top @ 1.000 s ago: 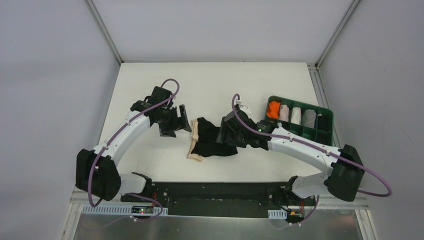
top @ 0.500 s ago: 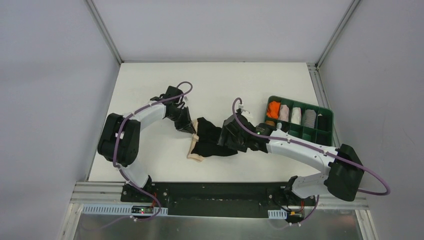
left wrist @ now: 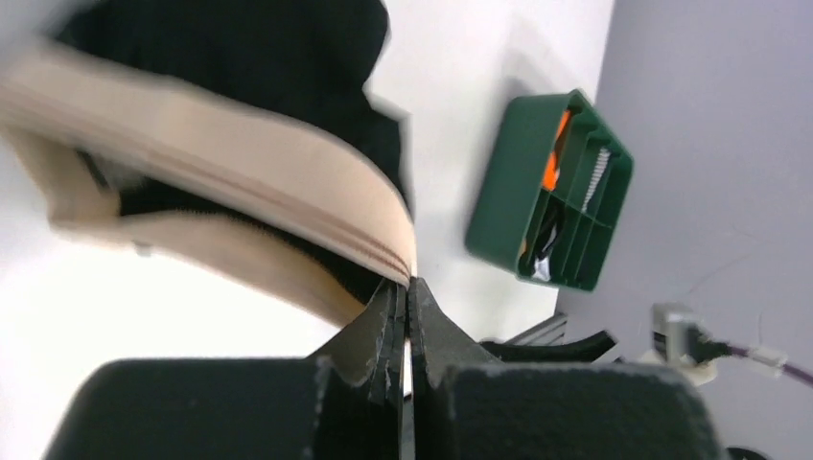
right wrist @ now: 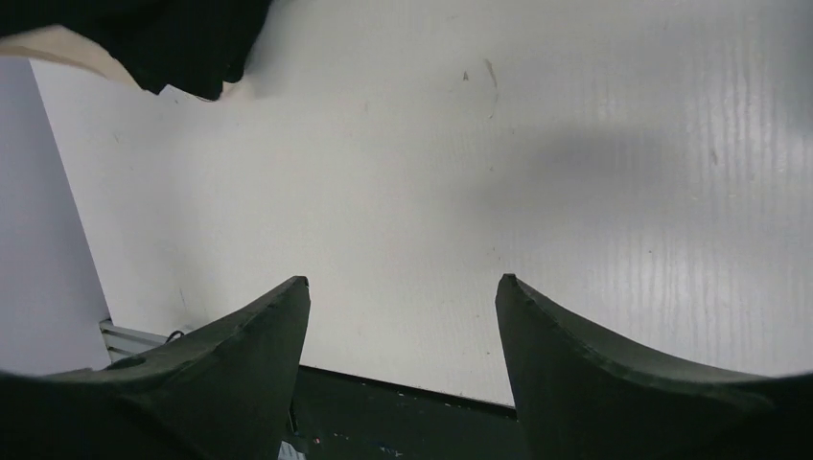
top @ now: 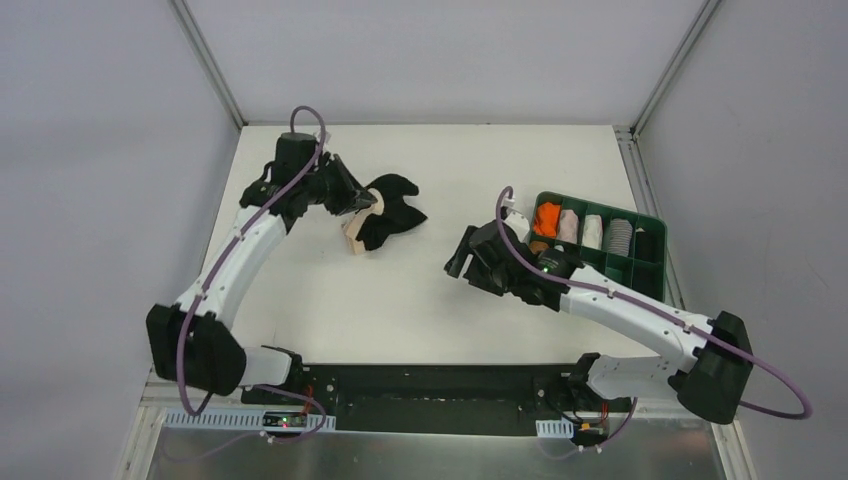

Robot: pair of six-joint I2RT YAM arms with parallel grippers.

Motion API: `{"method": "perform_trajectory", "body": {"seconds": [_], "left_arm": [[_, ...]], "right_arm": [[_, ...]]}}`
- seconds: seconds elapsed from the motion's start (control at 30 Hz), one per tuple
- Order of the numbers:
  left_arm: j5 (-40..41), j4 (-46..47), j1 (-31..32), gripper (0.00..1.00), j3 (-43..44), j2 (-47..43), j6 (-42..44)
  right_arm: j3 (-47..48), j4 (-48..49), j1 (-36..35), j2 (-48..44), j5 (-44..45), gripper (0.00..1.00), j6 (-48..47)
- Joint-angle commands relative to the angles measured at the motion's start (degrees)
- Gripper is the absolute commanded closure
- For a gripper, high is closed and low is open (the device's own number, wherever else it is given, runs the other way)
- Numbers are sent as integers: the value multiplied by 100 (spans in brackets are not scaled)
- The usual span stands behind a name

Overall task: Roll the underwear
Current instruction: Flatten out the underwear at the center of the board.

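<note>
Green tray (top: 645, 268) holds rolled garments (top: 590, 230); left fingers (left wrist: 429, 331) pinch black underwear (top: 392, 213).

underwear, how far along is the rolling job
Done: nothing rolled; the underwear is a loose bunch. In hand: the left gripper is shut on its tan waistband, holding it above the left-centre of the table. The right gripper is open and empty. Left: lay it flat, roll it, probably put it in the green tray.
</note>
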State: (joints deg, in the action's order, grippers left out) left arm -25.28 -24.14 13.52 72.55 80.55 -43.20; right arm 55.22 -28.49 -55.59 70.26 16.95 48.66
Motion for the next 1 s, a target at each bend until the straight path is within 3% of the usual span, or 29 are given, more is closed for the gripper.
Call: {"method": "perform_trajectory", "body": {"seconds": [0.0, 0.13, 0.23, 0.33, 0.43, 0.53, 0.67, 0.8, 0.9, 0.97], "left_arm": [[999, -540, 37, 100, -1277, -1067, -932], [2021, -703, -71, 100, -2604, -1896, -1486], [2063, -715, -128, 100, -2815, -1977, -1277], [1377, -730, -15, 100, -1932, -1456, -718], [1258, -975, 514, 100, -630, -817, -209], [1186, -1053, 1124, 100, 361, -285, -101], [803, -1049, 1905, 100, 854, 343, -361], [79, -1131, 2301, 42, 866, 684, -210], [865, -1624, 2259, 20, 1016, 415, 148], [1384, -1833, 2031, 24, 947, 236, 199]], "right_arm": [[-200, -6, 155, -442, 324, 26, 37], [-293, -25, 203, -398, 166, 25, 29], [-179, 34, 199, -152, -190, 25, -36], [-54, 95, 181, 30, -356, 25, -29], [-27, 218, 187, 22, -200, 25, 11], [-2, 166, 227, -166, 179, 25, 40], [-229, -25, 372, -729, 695, 25, 172], [-679, -253, 726, -1510, 875, 25, 267], [-948, -420, 965, -1811, 720, 24, 197], [-1018, -483, 1012, -1789, 600, 24, 146]]}}
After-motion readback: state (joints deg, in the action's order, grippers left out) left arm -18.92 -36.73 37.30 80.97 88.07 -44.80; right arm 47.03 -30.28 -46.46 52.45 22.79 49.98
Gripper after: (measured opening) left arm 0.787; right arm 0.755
